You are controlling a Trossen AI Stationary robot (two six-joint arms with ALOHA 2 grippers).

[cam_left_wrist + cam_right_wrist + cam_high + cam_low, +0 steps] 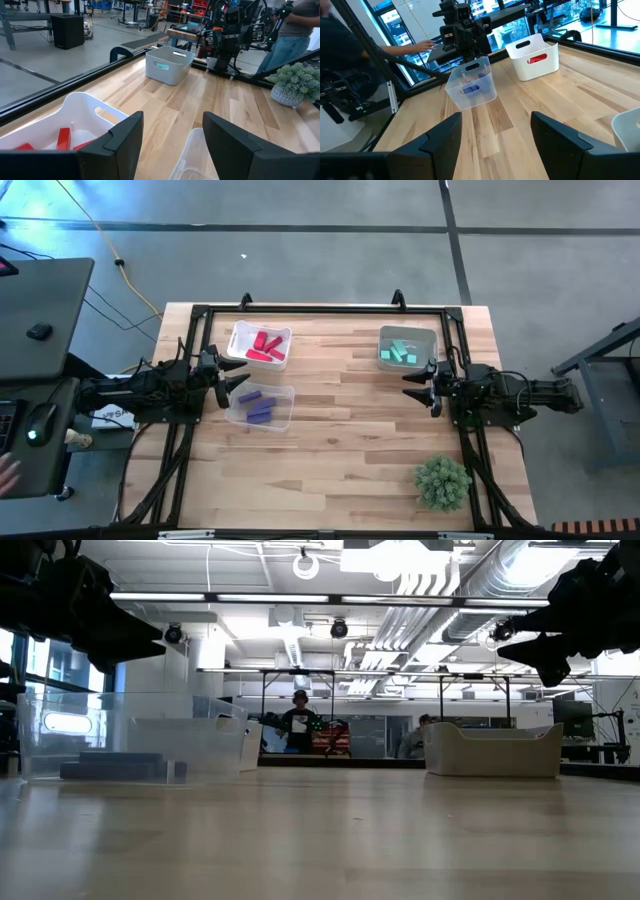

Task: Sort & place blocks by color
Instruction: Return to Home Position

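Note:
Red blocks (266, 346) lie in a white bin (237, 340) at the far left. Purple blocks (256, 407) lie in a clear bin (283, 416) just nearer. Teal-green blocks (402, 352) lie in a pale bin (427, 337) at the far right. My left gripper (234, 380) hovers open between the white and clear bins, holding nothing. My right gripper (419, 385) hovers open just near of the pale bin, also holding nothing. The left wrist view shows red blocks (63, 138) in the white bin. The right wrist view shows purple blocks (469, 89) in the clear bin.
A bushy green plant ball (442, 482) sits near the table's near right corner. A black frame (320, 308) runs along the table's far and side edges. Bare wood (340, 440) spans the middle and near side. People (299, 722) stand in the room beyond.

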